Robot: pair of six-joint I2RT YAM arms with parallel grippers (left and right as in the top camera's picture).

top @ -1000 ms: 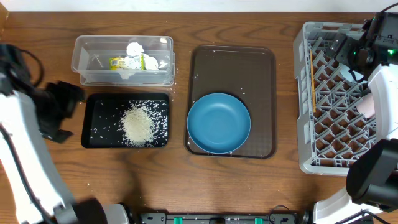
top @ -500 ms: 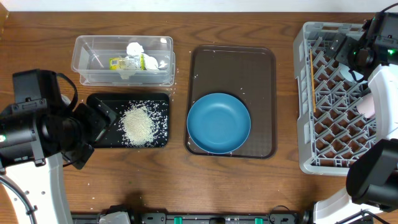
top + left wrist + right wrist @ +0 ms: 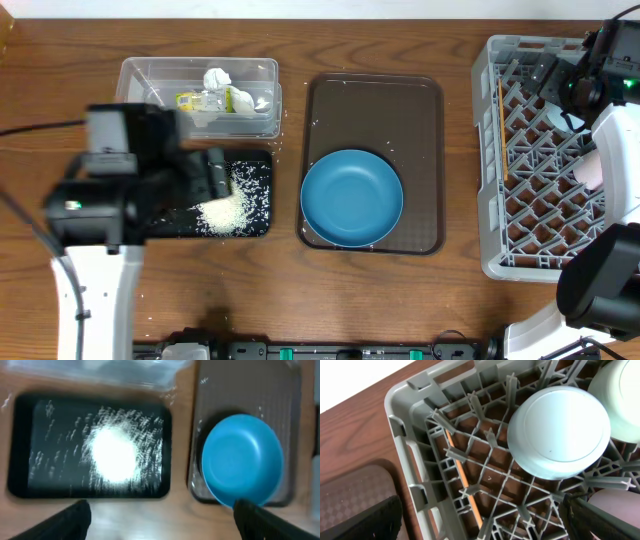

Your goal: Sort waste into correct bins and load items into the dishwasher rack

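Note:
My left gripper (image 3: 214,172) hangs open over the black tray bin (image 3: 150,226), its fingers (image 3: 70,520) wide apart and empty. White rice (image 3: 112,452) lies heaped in that tray (image 3: 20,445). The clear tub bin (image 3: 140,75) holds the crumpled tissue (image 3: 217,78) and the yellow-green wrapper (image 3: 195,100). The blue dish (image 3: 352,198) (image 3: 242,460) sits on the brown tray. My right gripper (image 3: 480,525) is open over the grey dishwasher rack (image 3: 400,415) (image 3: 490,200). In the rack are an upturned light-blue bowl (image 3: 559,432), a mint bowl (image 3: 625,400), a pink cup (image 3: 615,505) and the wooden stick (image 3: 465,480).
The brown serving tray (image 3: 375,100) lies between the bins and the rack. Loose rice grains are scattered over the black tray and on the wood around it. Bare table shows along the front edge.
My left arm has swung from the table's left edge rightward, over the black tray and towards the blue dish. The right arm has not moved.

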